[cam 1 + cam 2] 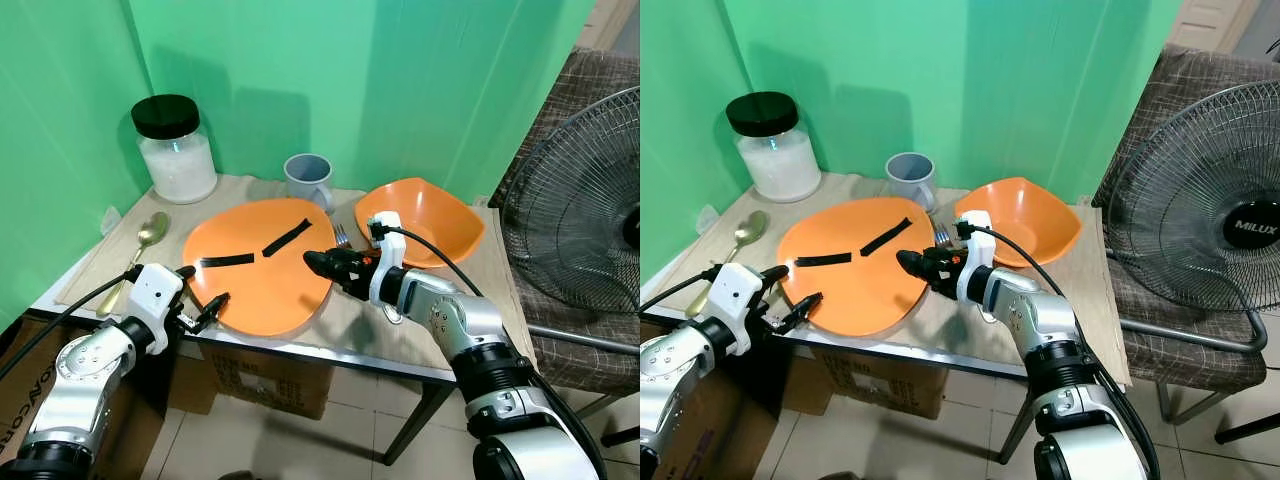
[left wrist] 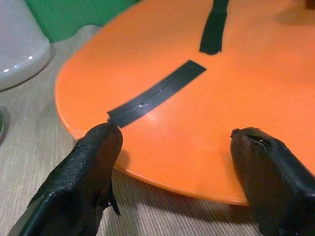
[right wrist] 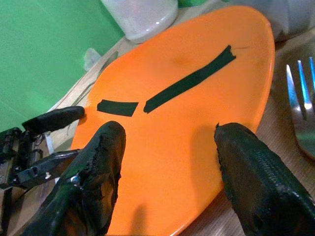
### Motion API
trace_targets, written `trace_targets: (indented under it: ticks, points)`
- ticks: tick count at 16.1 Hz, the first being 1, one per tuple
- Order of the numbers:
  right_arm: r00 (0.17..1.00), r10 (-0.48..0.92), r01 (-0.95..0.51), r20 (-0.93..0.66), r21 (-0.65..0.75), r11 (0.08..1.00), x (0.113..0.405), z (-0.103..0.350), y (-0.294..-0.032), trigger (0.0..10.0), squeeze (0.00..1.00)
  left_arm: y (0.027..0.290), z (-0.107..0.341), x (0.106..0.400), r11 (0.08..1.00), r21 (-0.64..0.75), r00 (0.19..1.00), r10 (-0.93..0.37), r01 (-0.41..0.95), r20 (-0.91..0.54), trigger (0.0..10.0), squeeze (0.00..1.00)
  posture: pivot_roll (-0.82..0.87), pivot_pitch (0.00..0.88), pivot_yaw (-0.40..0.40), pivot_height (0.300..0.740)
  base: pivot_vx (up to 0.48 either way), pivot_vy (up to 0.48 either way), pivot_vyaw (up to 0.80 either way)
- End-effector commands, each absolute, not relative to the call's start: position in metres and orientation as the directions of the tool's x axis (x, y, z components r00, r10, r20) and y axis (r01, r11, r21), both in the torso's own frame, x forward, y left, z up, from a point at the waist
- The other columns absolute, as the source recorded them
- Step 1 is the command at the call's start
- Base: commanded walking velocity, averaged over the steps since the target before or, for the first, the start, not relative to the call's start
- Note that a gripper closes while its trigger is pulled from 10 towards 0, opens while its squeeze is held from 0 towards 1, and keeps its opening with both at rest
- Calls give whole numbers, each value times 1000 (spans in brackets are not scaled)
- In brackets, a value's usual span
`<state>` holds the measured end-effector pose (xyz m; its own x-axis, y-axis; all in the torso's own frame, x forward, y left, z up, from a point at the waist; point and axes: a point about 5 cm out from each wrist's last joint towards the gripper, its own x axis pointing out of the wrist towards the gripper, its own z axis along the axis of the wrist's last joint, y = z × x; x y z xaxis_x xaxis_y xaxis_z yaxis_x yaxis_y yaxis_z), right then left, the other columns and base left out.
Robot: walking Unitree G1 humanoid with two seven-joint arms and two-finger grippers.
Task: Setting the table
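A flat orange plate (image 1: 260, 265) with two black tape strips lies in the middle of the table (image 1: 372, 332). My left gripper (image 1: 203, 287) is open at the plate's near-left rim, both fingers side by side at that edge (image 2: 172, 135). My right gripper (image 1: 312, 261) is open and low over the plate's right rim, pointing left across it (image 3: 170, 130). A fork (image 1: 341, 236) lies just behind the right gripper, between the plate and an orange bowl (image 1: 430, 215). To the plate's left, a gold spoon (image 1: 146, 238) rests on the table.
A grey mug (image 1: 308, 180) and a black-lidded jar (image 1: 176, 152) stand at the back by the green wall. A standing fan (image 1: 590, 220) and a chair (image 1: 1200, 330) are to the table's right. A cardboard box (image 1: 270, 382) sits under the table.
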<state>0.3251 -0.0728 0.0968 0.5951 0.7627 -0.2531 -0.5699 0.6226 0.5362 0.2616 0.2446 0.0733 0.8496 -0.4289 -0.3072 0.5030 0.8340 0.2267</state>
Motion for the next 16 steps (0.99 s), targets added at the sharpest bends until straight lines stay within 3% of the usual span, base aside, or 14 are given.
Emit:
trace_targets:
  ticks: [1, 4, 5, 7, 9, 12, 16]
  points:
    - [614, 736, -538, -286, 531, 655, 329, 95, -79, 10000, 0, 248, 45, 244, 825, 202, 800, -403, 528, -445, 10000, 0, 35, 0, -33, 740, 0, 0, 0]
    - [589, 742, -513, -321, 561, 649, 328, 91, -76, 10000, 0, 245, 39, 237, 829, 196, 798, -396, 523, -454, 10000, 0, 41, 0, -40, 740, 0, 0, 0]
    - [622, 722, -505, -303, 549, 666, 332, 93, -75, 10000, 0, 243, 37, 235, 835, 191, 801, -391, 516, -454, 10000, 0, 47, 0, -49, 740, 0, 0, 0]
    - [690, 699, -490, -187, 589, 642, 343, 111, -80, 10000, 0, 241, 35, 233, 841, 187, 804, -385, 508, -453, 10000, 0, 50, 0, -56, 740, 0, 0, 0]
    - [701, 708, -524, -79, 616, 588, 350, 132, -90, 10000, 0, 240, 32, 230, 845, 185, 805, -377, 502, -459, 10000, 0, 48, 0, -58, 740, 0, 0, 0]
    - [676, 720, -540, -156, 561, 628, 349, 125, -97, 10000, 0, 239, 30, 229, 850, 183, 806, -370, 495, -461, 10000, 0, 48, 0, -65, 740, 0, 0, 0]
    - [628, 736, -526, -253, 559, 641, 340, 104, -87, 10000, 0, 239, 30, 230, 856, 187, 815, -359, 482, -456, 10000, 0, 52, 0, -74, 740, 0, 0, 0]
